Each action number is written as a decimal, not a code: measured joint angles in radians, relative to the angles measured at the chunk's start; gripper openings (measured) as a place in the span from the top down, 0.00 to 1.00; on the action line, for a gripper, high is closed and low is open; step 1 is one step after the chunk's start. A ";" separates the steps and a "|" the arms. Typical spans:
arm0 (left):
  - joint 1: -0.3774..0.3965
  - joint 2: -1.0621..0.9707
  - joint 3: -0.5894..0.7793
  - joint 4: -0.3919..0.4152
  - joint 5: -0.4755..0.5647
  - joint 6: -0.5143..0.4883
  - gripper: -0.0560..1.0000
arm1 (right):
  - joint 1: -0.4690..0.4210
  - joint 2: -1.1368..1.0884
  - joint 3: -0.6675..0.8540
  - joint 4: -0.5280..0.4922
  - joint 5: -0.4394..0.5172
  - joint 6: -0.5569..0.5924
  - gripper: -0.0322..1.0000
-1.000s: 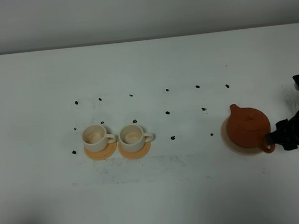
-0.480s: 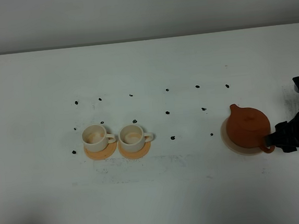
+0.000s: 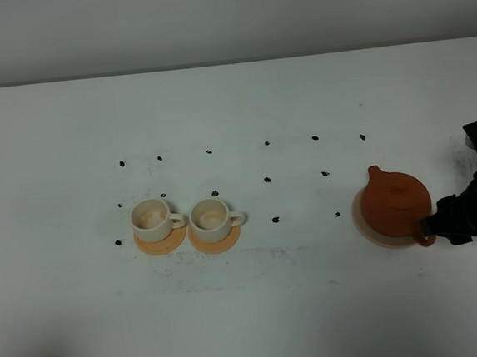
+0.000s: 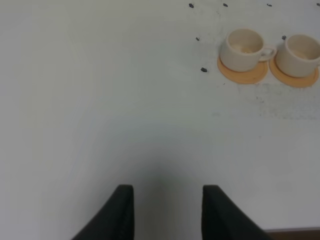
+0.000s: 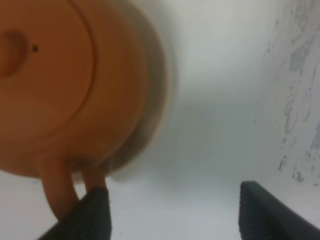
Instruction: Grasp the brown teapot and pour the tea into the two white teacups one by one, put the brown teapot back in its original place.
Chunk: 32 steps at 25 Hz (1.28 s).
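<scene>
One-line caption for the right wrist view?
Open right hand beside the loop handle of the brown teapot, which sits on its pale disc.

Matte black right hand (image 3: 443, 219), black tapered left hand (image 4: 167, 190)

Table (image 3: 250, 311), seen from above.

Left of centre: left cup (image 3: 150, 219) on a coaster (image 3: 156, 247), and right cup (image 3: 210, 217) just beside it on a second coaster (image 3: 216, 245). The coasters nearly touch. Both cup handles point right.

Far right, well apart from the cups: teapot (image 3: 395, 201) sitting on the saucer (image 3: 360, 220). Its spout points back-left and its handle front-right.

Right gripper (image 3: 441, 221) is at the table's right edge, just right of the teapot at the handle. In the wrist view one finger (image 5: 97, 212) is just beside the handle loop.

Marks (image 3: 268, 179) lie in rows behind the cups and between cups and teapot.
</scene>
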 joint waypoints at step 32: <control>0.000 0.000 0.000 0.000 0.000 0.000 0.65 | 0.000 0.000 0.000 0.245 0.037 -0.204 0.45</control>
